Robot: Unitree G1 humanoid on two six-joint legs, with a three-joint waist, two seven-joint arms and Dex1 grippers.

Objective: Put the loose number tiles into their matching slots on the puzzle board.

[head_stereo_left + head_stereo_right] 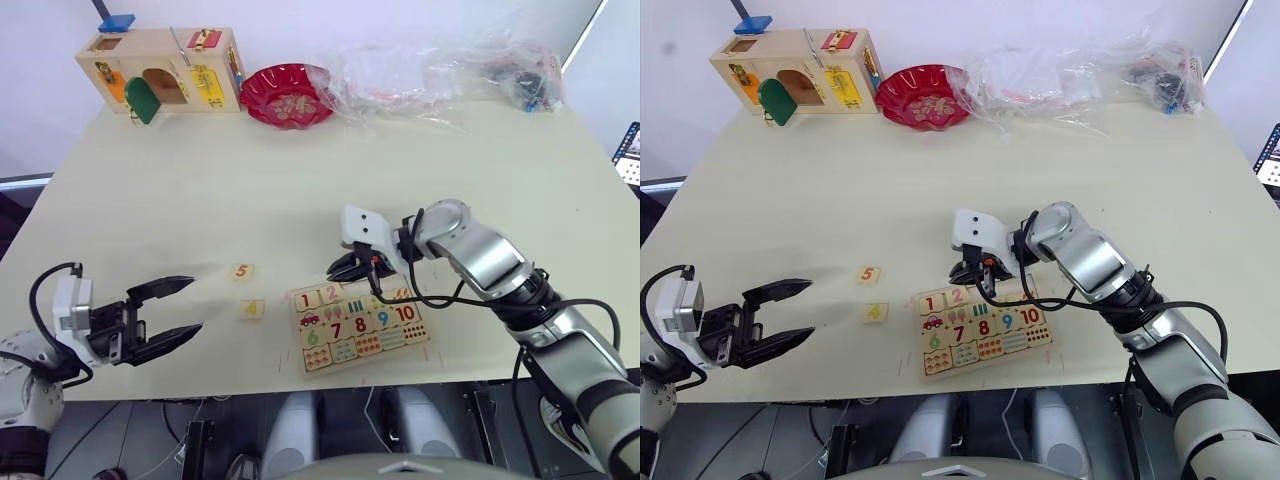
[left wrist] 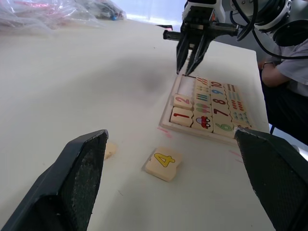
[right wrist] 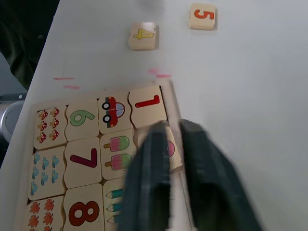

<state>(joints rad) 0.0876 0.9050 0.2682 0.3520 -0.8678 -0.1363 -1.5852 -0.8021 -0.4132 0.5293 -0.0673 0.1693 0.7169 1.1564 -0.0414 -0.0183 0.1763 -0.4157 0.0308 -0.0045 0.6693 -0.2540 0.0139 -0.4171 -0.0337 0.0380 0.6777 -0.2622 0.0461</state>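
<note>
The puzzle board point(image 1: 296, 330) lies near the table's front edge, with tiles 1 point(image 1: 307, 298) and 2 point(image 2: 183, 101) in its number row. Beyond the 2 is an empty slot point(image 2: 185, 85). My right gripper point(image 1: 350, 270) hangs just over that end of the row, fingers pointing down and nearly together; I see nothing between them. Two loose number tiles lie on the table left of the board: the 5 point(image 1: 241, 271) and the 4 point(image 1: 252, 309). My left gripper point(image 1: 195, 305) hovers open and empty further left, facing the 4 tile.
A wooden latch box point(image 1: 160, 70), a red bowl point(image 1: 288, 95) and crumpled plastic bags point(image 1: 440, 70) stand along the far edge. A seated person point(image 2: 288, 72) is beside the table, past the board.
</note>
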